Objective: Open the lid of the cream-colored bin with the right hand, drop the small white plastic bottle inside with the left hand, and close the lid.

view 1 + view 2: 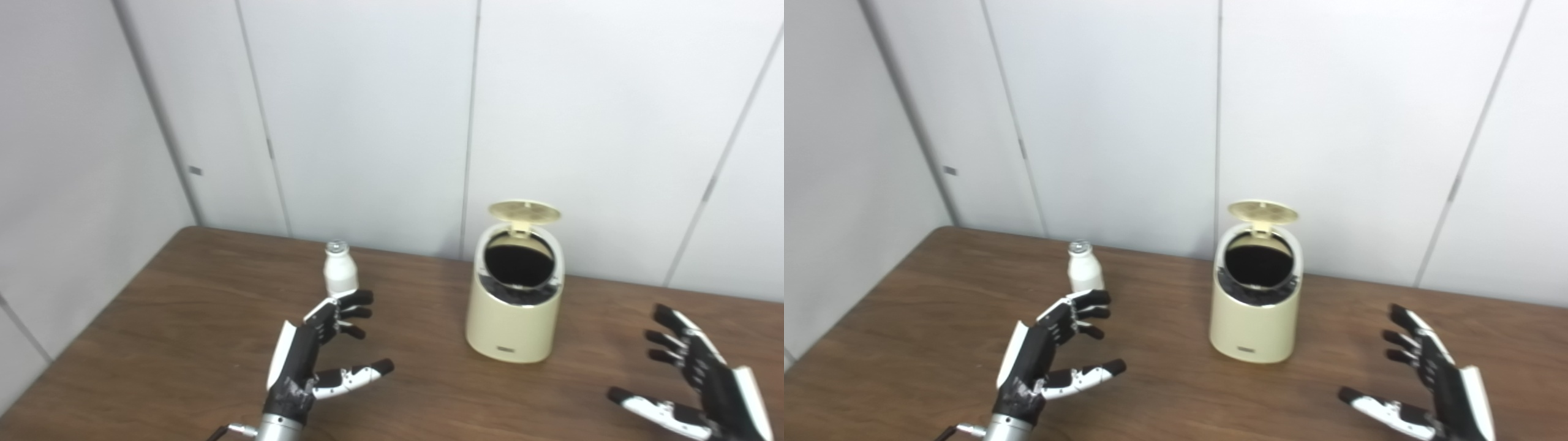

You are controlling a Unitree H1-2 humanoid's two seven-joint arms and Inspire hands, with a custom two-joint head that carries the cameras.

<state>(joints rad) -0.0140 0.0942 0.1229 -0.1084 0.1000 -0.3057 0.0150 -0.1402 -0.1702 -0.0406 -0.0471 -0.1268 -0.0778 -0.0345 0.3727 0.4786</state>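
Observation:
The cream-colored bin [513,315] stands upright on the brown table, its round lid [524,212] flipped up at the back and the dark inside showing. A small white plastic bottle [340,267] with a silver cap stands upright to the left of the bin, near the wall. My left hand [318,355] is partly closed, fingers curled, just in front of the bottle and not touching it. My right hand [692,380] is open, low at the right, well clear of the bin. Both hands hold nothing.
The wooden table [184,318] runs up to white wall panels [367,122] close behind the bin and bottle. Its left edge slants down toward the near left corner.

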